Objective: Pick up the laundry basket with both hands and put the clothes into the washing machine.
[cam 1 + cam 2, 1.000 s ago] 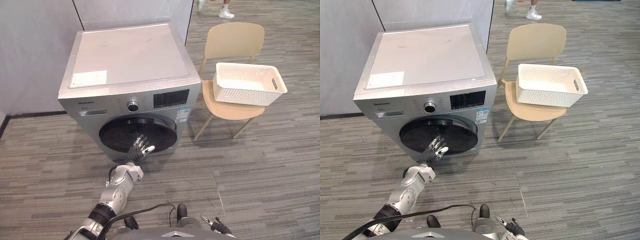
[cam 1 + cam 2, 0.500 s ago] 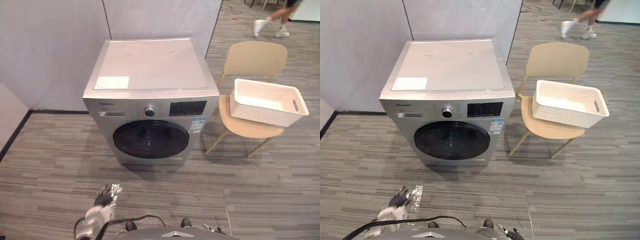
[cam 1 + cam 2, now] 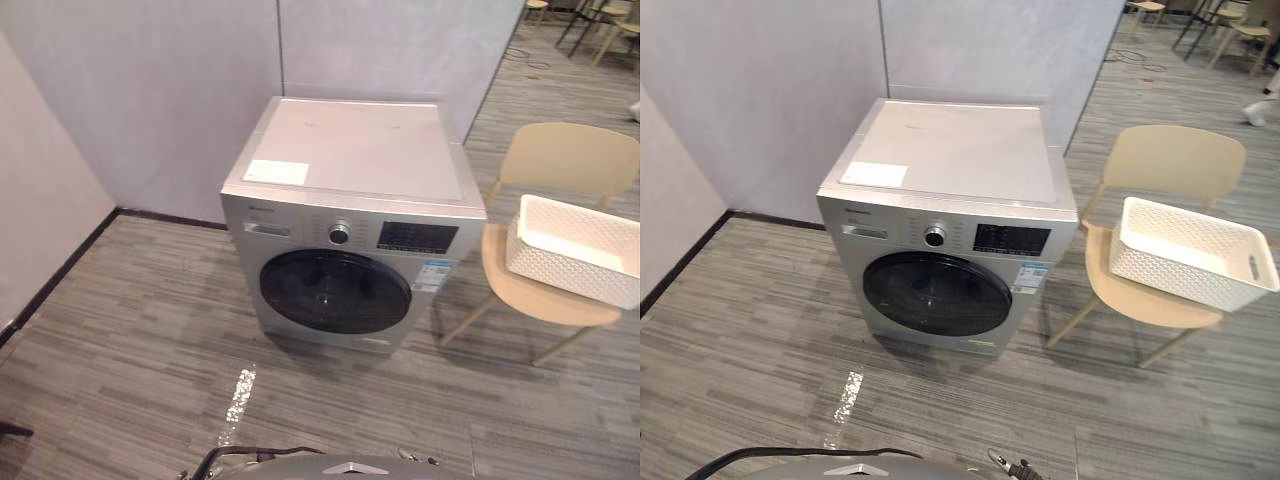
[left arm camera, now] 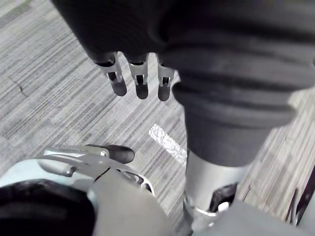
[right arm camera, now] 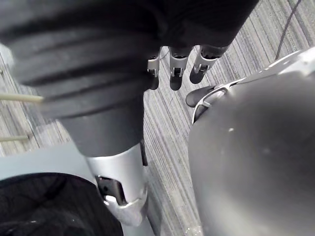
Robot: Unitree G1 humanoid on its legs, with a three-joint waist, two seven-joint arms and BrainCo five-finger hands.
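Observation:
The silver washing machine [image 3: 950,190] stands against the grey partition, its round dark door [image 3: 936,295] shut. To its right is a beige chair [image 3: 1175,165] with the white perforated laundry basket [image 3: 1190,255] on its seat; the basket's inside looks white and bare. My left hand [image 4: 141,83] hangs low over the floor, its fingers relaxed and holding nothing. My right hand [image 5: 174,69] also hangs over the floor with relaxed fingers and nothing in it. Both hands are well short of the machine and the basket.
Grey partition panels [image 3: 180,90] close off the back and a wall [image 3: 40,200] runs along the left. Striped grey floor [image 3: 940,400] lies between me and the washer. A person's shoe [image 3: 1272,100] shows at the far right edge, and more chairs [image 3: 1145,8] stand beyond.
The camera has drawn back and turned, so washer and chair sit further right. My left hand, raised at the washer door a second ago, has dropped almost out of the eye views.

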